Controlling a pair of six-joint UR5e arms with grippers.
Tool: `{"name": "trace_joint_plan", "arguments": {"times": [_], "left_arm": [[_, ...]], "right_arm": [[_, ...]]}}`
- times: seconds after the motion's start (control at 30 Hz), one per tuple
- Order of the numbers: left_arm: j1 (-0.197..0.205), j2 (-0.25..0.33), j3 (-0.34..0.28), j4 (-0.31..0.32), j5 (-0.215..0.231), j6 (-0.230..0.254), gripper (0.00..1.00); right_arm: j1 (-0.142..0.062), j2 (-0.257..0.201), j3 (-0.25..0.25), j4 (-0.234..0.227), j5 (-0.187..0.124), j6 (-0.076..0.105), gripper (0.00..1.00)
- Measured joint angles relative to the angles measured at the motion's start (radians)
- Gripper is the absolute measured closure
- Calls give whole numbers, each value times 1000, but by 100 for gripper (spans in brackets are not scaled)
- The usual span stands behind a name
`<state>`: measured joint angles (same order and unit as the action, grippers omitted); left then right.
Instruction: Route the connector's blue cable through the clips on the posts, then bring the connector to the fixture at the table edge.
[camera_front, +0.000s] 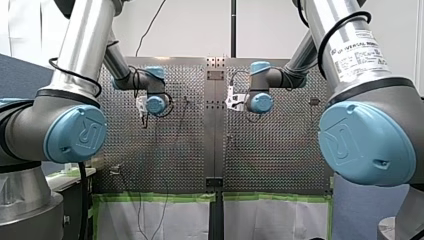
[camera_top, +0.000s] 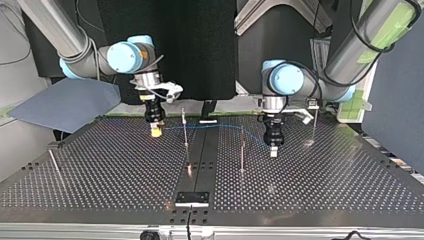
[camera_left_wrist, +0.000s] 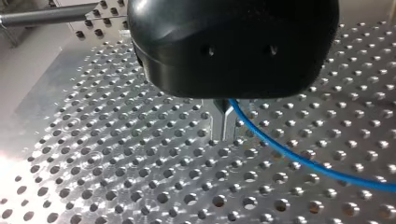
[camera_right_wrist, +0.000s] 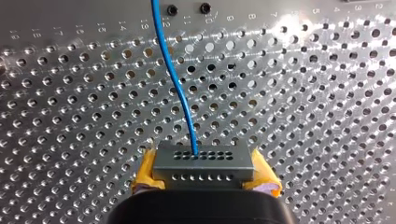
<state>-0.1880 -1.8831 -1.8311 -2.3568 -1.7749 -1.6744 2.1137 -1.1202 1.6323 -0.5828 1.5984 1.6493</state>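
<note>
My right end effector (camera_right_wrist: 204, 176) is clamped on the connector (camera_right_wrist: 203, 161), a small grey block with rows of holes, held on both sides by the yellow pads (camera_right_wrist: 145, 175). The blue cable (camera_right_wrist: 180, 93) leaves the connector's face ahead of the end effector and runs away over the perforated surface (camera_top: 320, 185).

In the top view this end effector hangs left of centre in the upper half, just above the surface. The cable stretches from it towards the right in a shallow arc. It crosses a thin upright post (camera_top: 185, 131) near the middle, then a second post (camera_top: 242, 150) right of centre. Whether it sits in their clips I cannot tell. A third post (camera_top: 314, 125) stands further right, apart from the cable.

My left end effector (camera_left_wrist: 223, 126) hangs right of centre in the top view, beside the second post. In the left wrist view its metal fingers (camera_left_wrist: 215, 123) are drawn together, and the cable comes out from between them, pinched, trailing off low over the surface.

The fixture (camera_top: 192, 198), a dark plate, lies at the lower middle of the top view, well apart from the connector.
</note>
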Motion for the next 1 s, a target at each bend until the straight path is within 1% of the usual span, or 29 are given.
{"name": "trace_joint_plan", "arguments": {"times": [0.1, 0.23, 0.43, 0.6, 0.83, 1.0], "left_arm": [[0, -6, 16, -12, 3, 0, 100], [-1, -30, 43, -38, 4, 2, 100], [2, -81, 99, -65, 9, -2, 100], [12, -95, 135, -86, 11, -8, 100], [22, -97, 144, -94, 14, -10, 100], [27, -97, 144, -95, 15, -10, 100]], "right_arm": [[-4, 1, -4, -2, -8, 1, 100], [-9, 3, -12, -3, -13, 2, 100], [-14, 33, -50, 9, -21, -1, 100], [-21, 42, -73, 11, -22, 2, 100], [-42, 44, -108, 26, -23, 3, 100], [-53, 45, -121, 32, -24, 3, 100]]}}
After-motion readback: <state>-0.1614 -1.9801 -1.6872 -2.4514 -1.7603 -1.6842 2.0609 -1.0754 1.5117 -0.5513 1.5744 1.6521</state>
